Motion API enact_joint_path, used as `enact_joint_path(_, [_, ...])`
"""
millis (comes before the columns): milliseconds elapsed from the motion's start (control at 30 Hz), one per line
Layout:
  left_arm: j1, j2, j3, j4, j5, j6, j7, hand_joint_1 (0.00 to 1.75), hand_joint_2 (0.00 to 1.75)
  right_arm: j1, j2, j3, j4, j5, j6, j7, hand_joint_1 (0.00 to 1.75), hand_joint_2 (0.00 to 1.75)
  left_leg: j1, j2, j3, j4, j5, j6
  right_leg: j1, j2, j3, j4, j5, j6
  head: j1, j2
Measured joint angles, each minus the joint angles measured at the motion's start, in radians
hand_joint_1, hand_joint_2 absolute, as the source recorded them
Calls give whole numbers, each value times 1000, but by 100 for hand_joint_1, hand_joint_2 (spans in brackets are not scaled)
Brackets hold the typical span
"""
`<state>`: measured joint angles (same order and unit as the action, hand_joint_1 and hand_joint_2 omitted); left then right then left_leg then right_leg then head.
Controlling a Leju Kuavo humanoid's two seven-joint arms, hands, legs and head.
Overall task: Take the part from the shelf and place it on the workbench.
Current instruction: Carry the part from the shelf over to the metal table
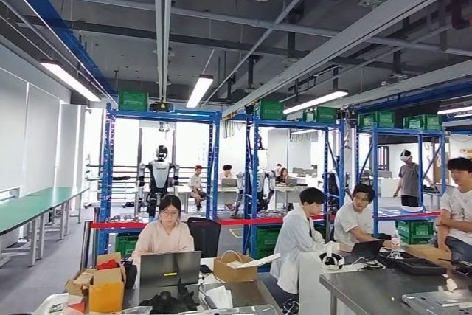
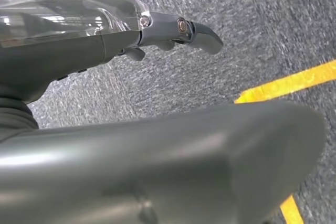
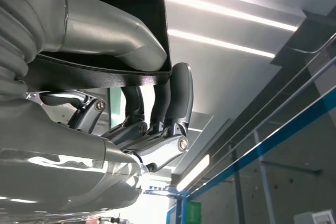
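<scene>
Currently, status by item:

Risk – part slip: the right robot hand [image 3: 130, 77] carries the part [image 3: 118, 35], a flat black plate, by one edge. A thin plate pinched at its edge could pivot or slide out if the arm swings or the body jolts while walking.

Risk – collision: the head view looks across a busy workshop with seated people [image 1: 164, 237], laptops, cardboard boxes [image 1: 105, 285] and blue shelving racks [image 1: 161, 116]. A raised plate could strike a rack upright or a person if the path runs too near them.

Risk – placement: the grey desk [image 1: 378, 285] at the lower right of the head view already carries a black tray [image 1: 420, 265] and cables. Setting the part on these rather than on bare surface could leave it tilted or unstable.

Right robot hand: closed around the part. The grey thumb lies along one face of the plate; the dark fingers [image 3: 180, 93] curl over its edge onto the other face. Contact appears firm. The hand is raised, with ceiling lights behind it.

Left robot hand [image 2: 178, 30]: holds nothing. Fingers extended, hanging above grey carpet floor [image 2: 245, 30] near a yellow floor line [image 2: 285, 82].

Part location: in the right robot hand, clear of the shelf and not yet on the desk.
</scene>
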<state>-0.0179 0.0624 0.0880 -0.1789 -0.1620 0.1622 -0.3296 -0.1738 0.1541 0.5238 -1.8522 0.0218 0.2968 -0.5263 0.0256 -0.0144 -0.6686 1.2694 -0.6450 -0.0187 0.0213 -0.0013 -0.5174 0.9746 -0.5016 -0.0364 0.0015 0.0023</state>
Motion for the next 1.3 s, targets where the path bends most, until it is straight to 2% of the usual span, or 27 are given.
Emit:
enact_joint_path(33, [2, 0, 1, 0, -2, 1, 0, 0, 175, 1, 0, 0, 1, 0, 0, 0, 175, 175, 6, 2, 0, -41, 28, -9, -5, 0, 17, 1, -14, 6, 0, 0])
enact_joint_path(100, [4, -2, 3, 0, -5, 3, 1, 0, 175, 1, 0, 0, 2, -1, 0, 0, 175, 175, 19, 11, 16, -155, 129, -26, -11, 0, 49, 6, -43, 21, 0, 0])
enact_joint_path(133, [4, -3, 4, 0, -6, 3, 1, 0, 175, 2, 0, 0, 2, -1, 0, 0, 175, 175, 21, 16, 22, -194, 164, -24, -12, -1, 59, 8, -56, 30, 0, 0])
enact_joint_path(167, [4, -4, 4, 0, -6, 4, 2, 0, 175, 2, 1, 0, 3, -1, 0, 0, 175, 175, 19, 20, 24, -213, 184, -15, -14, -2, 65, 9, -66, 38, 0, 0])
enact_joint_path(233, [3, -4, 5, 0, -6, 4, 3, 0, 175, 2, 2, 0, 2, -2, 0, 0, 175, 175, 11, 20, 30, -216, 176, 12, -19, -2, 72, 14, -73, 53, 0, 0])
enact_joint_path(300, [3, -3, 6, 0, -6, 4, 2, 0, 175, 1, 3, 0, 1, -2, 0, -1, 175, 175, 9, 16, 45, -219, 170, 29, -25, -2, 62, 53, -76, 63, 0, 0])
enact_joint_path(333, [3, -3, 6, 0, -6, 5, 1, 0, 175, 0, 3, 0, 1, -2, 0, -1, 175, 175, 9, 14, 54, -220, 166, 35, -26, -1, 40, 95, -85, 66, -1, 0])
enact_joint_path(367, [2, -3, 6, 0, -6, 5, 1, 0, 175, 0, 2, 0, 0, -2, 0, -1, 175, 175, 8, 13, 60, -221, 160, 40, -27, -1, 4, 156, -104, 68, -1, 0])
enact_joint_path(433, [1, -2, 7, 0, -6, 6, 2, 0, 175, 2, 2, 0, 0, -3, 2, -1, 175, 175, 5, 11, 73, -221, 146, 44, -27, -1, -87, 279, -158, 70, -1, 0])
enact_joint_path(467, [1, -2, 8, 0, -7, 7, 2, 0, 175, 3, 2, 0, 1, -3, 2, -1, 175, 175, 3, 10, 81, -221, 138, 45, -26, -1, -122, 312, -173, 69, -1, 0])
enact_joint_path(500, [2, -2, 9, 0, -7, 7, 2, 0, 175, 3, 2, 0, 1, -3, 3, -1, 175, 175, 2, 8, 91, -221, 130, 44, -26, -1, -140, 313, -167, 67, -1, 0])
enact_joint_path(533, [2, -2, 9, 0, -7, 7, 2, 0, 175, 4, 2, 0, 1, -3, 4, -1, 175, 175, 1, 6, 103, -221, 121, 43, -25, 0, -142, 278, -136, 64, -1, 0])
enact_joint_path(600, [1, -2, 10, 0, -7, 7, 2, 0, 175, 4, 2, 0, 1, -3, 5, -1, 175, 175, 0, 3, 127, -223, 104, 38, -19, 0, -118, 156, -38, 54, 0, 0])
enact_joint_path(633, [0, -2, 10, 0, -7, 6, 2, 0, 175, 3, 2, 0, 2, -3, 6, -1, 175, 175, 1, 2, 134, -226, 98, 34, -15, 0, -107, 108, -12, 48, 0, 0])
enact_joint_path(667, [-1, -2, 10, 0, -8, 6, 2, 0, 175, 3, 2, 1, 2, -3, 6, -1, 175, 175, 1, 2, 139, -230, 93, 29, -12, 0, -101, 78, 2, 42, -1, 0])
enact_joint_path(700, [-1, -2, 10, 0, -8, 6, 2, 0, 175, 4, 2, 1, 2, -4, 6, -1, 175, 175, 1, 2, 143, -232, 94, 22, -9, 1, -100, 65, 2, 36, -1, 0])
enact_joint_path(733, [0, -2, 10, 0, -8, 6, 2, 0, 175, 3, 2, 1, 3, -4, 6, -1, 175, 175, 0, 2, 148, -235, 96, 16, -9, 1, -94, 58, 0, 29, -1, 0])
enact_joint_path(800, [0, -2, 10, 0, -9, 6, 1, 0, 175, 3, 5, 1, 2, -4, 6, -1, 175, 175, 0, 4, 154, -221, 93, 10, -12, 1, -73, 42, 15, 17, 0, 0])
enact_joint_path(833, [-1, -2, 10, 0, -9, 6, 1, 0, 175, 1, 6, 2, 2, -4, 7, -1, 175, 175, 1, 5, 144, -195, 82, 9, -14, 0, -62, 38, 14, 12, 0, 0])
enact_joint_path(867, [-2, -2, 10, 0, -9, 6, 0, 0, 175, 1, 8, 3, 3, -4, 7, -1, 175, 175, 1, 5, 118, -150, 62, 8, -15, -1, -54, 35, 12, 8, 0, 0])
enact_joint_path(967, [0, 1, 11, 0, -9, 7, 0, 0, 175, 3, 11, 6, 5, -4, 9, -1, 175, 175, 0, 5, 6, 7, 2, 1, -13, 2, -38, 35, -8, 2, 0, 0])
enact_joint_path(1000, [1, 1, 11, 0, -10, 7, -1, 0, 175, 4, 11, 6, 6, -4, 9, -1, 175, 175, 0, 5, -15, 17, 4, -1, -13, 3, -29, 35, -16, 3, 0, 0])
enact_joint_path(1033, [3, 1, 11, 0, -11, 7, -1, 0, 175, 4, 11, 7, 8, -4, 9, -1, 175, 175, 1, 6, -19, -6, 27, -2, -13, 5, -17, 35, -25, 4, 0, 0])
enact_joint_path(1100, [5, 2, 11, 0, -13, 7, -1, 0, 175, 4, 11, 7, 10, -4, 10, -1, 175, 175, 1, 7, 2, -114, 115, 1, -13, 5, 12, 35, -49, 11, 0, 0])
enact_joint_path(1167, [5, 2, 12, 0, -15, 7, -1, 0, 175, 3, 11, 8, 12, -4, 11, -1, 175, 175, -3, 8, 18, -191, 165, 10, -12, 4, 30, 36, -69, 23, 0, 0])
enact_joint_path(1267, [7, 3, 12, 0, -16, 7, -1, 0, 175, 3, 11, 9, 15, -4, 12, -1, 175, 175, -10, 8, 24, -206, 163, 30, -14, 4, 33, 43, -80, 41, 0, 1])
enact_joint_path(1300, [7, 3, 12, 0, -16, 7, -1, 0, 175, 3, 11, 10, 15, -4, 13, -1, 175, 175, -9, 7, 31, -209, 159, 36, -14, 4, 26, 63, -77, 46, 0, 1])
